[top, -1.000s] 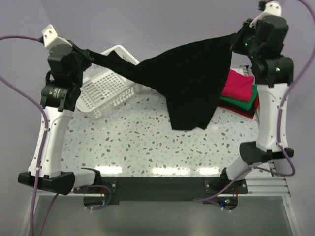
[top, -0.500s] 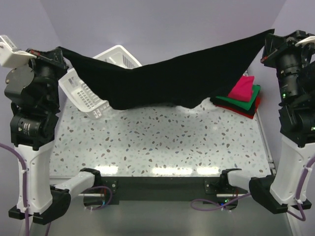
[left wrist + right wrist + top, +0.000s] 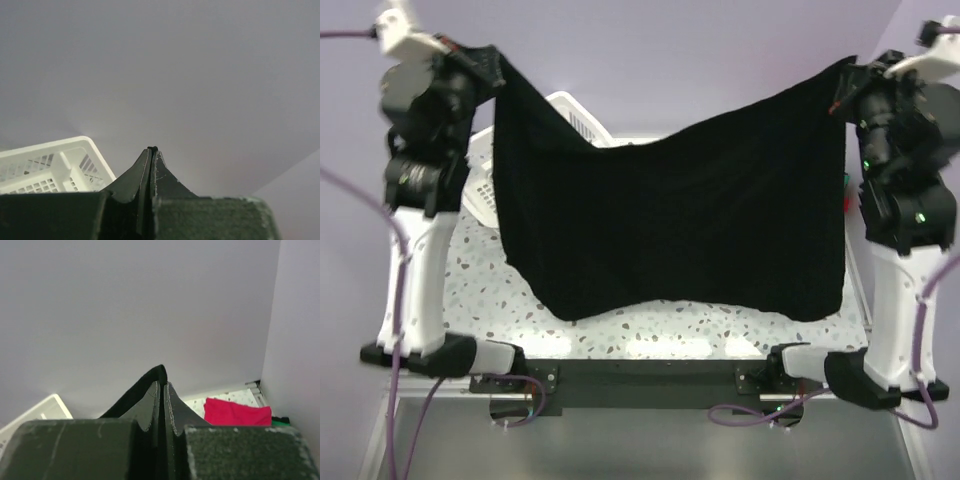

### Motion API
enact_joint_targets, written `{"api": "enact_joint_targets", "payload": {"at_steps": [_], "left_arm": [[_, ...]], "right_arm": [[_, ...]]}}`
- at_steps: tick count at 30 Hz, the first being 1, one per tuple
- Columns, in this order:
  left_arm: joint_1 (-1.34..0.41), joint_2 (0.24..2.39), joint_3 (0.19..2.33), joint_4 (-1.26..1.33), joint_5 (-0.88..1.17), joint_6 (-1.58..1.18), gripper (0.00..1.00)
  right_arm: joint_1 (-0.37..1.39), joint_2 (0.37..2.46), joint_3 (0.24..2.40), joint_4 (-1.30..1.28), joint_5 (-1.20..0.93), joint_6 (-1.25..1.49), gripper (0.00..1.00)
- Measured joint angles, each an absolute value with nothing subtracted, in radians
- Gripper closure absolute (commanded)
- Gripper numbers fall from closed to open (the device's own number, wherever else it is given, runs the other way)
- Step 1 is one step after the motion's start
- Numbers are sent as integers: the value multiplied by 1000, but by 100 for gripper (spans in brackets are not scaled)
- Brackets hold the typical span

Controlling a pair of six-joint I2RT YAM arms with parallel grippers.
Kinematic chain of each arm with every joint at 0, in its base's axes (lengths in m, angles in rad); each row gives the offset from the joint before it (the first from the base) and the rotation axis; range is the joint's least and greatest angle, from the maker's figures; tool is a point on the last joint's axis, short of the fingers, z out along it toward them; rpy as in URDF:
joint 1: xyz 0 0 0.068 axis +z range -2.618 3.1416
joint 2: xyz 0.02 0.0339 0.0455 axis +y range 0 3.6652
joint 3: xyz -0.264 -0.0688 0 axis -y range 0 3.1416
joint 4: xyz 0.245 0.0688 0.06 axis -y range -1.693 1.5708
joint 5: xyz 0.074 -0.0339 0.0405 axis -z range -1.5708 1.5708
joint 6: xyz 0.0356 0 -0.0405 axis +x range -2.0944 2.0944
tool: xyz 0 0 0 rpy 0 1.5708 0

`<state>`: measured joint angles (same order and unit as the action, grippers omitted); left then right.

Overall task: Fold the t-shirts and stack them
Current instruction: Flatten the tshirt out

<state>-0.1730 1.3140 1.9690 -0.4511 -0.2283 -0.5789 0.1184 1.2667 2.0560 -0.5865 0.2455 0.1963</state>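
Note:
A large plain black t-shirt (image 3: 670, 220) hangs spread wide in the air between my two raised arms, its lower edge just above the speckled table (image 3: 720, 325). My left gripper (image 3: 498, 62) is shut on its upper left corner; a sliver of black cloth (image 3: 152, 148) shows at the fingertips. My right gripper (image 3: 842, 82) is shut on the upper right corner; black cloth (image 3: 145, 385) sticks out past the tips. A folded magenta-pink shirt (image 3: 237, 412) lies on the table at the far right, mostly hidden in the top view.
A white slatted basket (image 3: 575, 115) stands tilted at the back left behind the hanging shirt and also shows in the left wrist view (image 3: 50, 167). Purple walls close in the back and right side. A green edge (image 3: 281, 419) peeks beside the pink shirt.
The right arm has swung outward and both arms have raised the black shirt. It went from a bunched drape to a wide flat sheet that now hangs down and hides the stack at the right.

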Motion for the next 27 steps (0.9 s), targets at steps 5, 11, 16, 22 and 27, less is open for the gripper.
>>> {"api": "enact_joint_targets", "payload": {"at_steps": [5,11,16,22,27], "left_arm": [[-173,1619,2088,-451,-94,-580,100],[-173,1728,2139,-490,-21,-581,100],[-173,1615,2141,-458,-8,-581,100],[-173,1396,2140,-360,-18,-562,100],[-173,1254,2144,-282,-42,-523,100]], "right_arm": [[118,1427,2021,-583,242,199,100],[118,1530,2002,-635,234,209,100],[118,1441,2002,-612,238,208,100],[118,1246,2005,-530,254,200,100],[118,1135,2041,-471,278,171,100]]}}
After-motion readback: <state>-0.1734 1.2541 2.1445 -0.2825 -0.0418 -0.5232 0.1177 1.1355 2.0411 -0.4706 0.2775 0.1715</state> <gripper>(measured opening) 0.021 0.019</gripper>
